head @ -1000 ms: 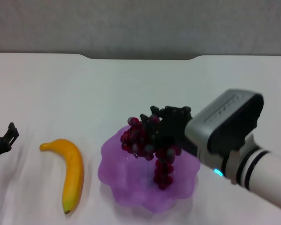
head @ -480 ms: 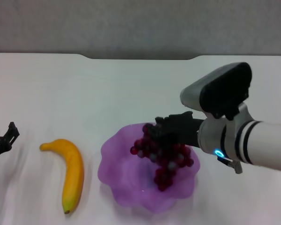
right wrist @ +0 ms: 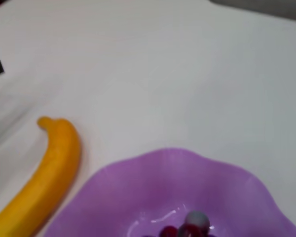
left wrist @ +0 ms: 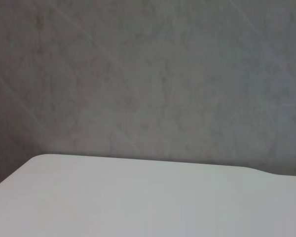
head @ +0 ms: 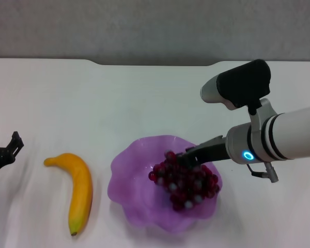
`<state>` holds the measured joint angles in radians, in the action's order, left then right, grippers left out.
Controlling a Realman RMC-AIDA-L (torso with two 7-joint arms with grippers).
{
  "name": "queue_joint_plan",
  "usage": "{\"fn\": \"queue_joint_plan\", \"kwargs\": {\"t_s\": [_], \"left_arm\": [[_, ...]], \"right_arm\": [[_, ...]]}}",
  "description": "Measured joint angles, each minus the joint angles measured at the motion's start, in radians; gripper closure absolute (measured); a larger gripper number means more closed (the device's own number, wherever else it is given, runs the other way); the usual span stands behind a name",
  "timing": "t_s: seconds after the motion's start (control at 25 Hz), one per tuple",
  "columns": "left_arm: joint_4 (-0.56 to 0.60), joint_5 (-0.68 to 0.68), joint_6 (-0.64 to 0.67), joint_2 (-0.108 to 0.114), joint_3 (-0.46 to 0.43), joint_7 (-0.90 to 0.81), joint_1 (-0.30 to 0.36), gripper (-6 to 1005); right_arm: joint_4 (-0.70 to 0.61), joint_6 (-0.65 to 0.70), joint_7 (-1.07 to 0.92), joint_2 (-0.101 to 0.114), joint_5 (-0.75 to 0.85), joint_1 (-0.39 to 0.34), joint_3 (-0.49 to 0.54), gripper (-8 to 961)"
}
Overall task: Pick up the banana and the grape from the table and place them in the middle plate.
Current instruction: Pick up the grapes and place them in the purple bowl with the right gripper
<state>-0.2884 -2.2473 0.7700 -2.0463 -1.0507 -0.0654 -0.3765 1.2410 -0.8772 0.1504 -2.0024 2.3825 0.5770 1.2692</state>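
The grape (head: 185,181) bunch lies inside the middle plate (head: 129,178), a purple scalloped bowl at the front centre of the table (head: 144,98). My right gripper (head: 188,155) reaches in from the right, low over the plate, and is closed on the top of the bunch. The banana (head: 78,188) lies on the table just left of the plate, untouched. The right wrist view shows the banana (right wrist: 49,173), the plate (right wrist: 138,192) and a few grapes (right wrist: 190,226). My left gripper (head: 5,154) is parked at the far left edge, left of the banana.
The table's notched far edge (head: 155,63) meets a grey wall. The left wrist view shows only bare tabletop (left wrist: 138,202) and the wall. Bare white tabletop lies behind the plate and to its right.
My right gripper has lowered the grape bunch from hanging above the plate down into it, and the arm has swung back to the right. The banana and the left arm have not moved.
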Motion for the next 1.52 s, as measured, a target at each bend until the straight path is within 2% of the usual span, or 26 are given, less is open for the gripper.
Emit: {"fn": "queue_joint_plan", "kwargs": {"t_s": [0.32,0.96,1.24,1.52], "left_arm": [[-0.006,0.0,-0.011,-0.001,0.0,0.001,-0.003,109],[0.0,0.0,-0.011,-0.002,0.0,-0.003,-0.002,108],[0.001,0.0,-0.011,-0.002,0.0,-0.003,0.002,108],[0.002,0.0,-0.011,-0.002,0.0,-0.004,0.005,109]], "right_arm": [[-0.123,0.038,0.012,-0.002,-0.008,0.058,-0.002,688],[-0.17,0.154,0.087,-0.003,-0.008,0.047,-0.018,690],[-0.157,0.226,0.12,-0.004,-0.008,0.035,-0.063,690],[-0.094,0.304,0.158,-0.004,-0.005,-0.026,-0.08,381]]}}
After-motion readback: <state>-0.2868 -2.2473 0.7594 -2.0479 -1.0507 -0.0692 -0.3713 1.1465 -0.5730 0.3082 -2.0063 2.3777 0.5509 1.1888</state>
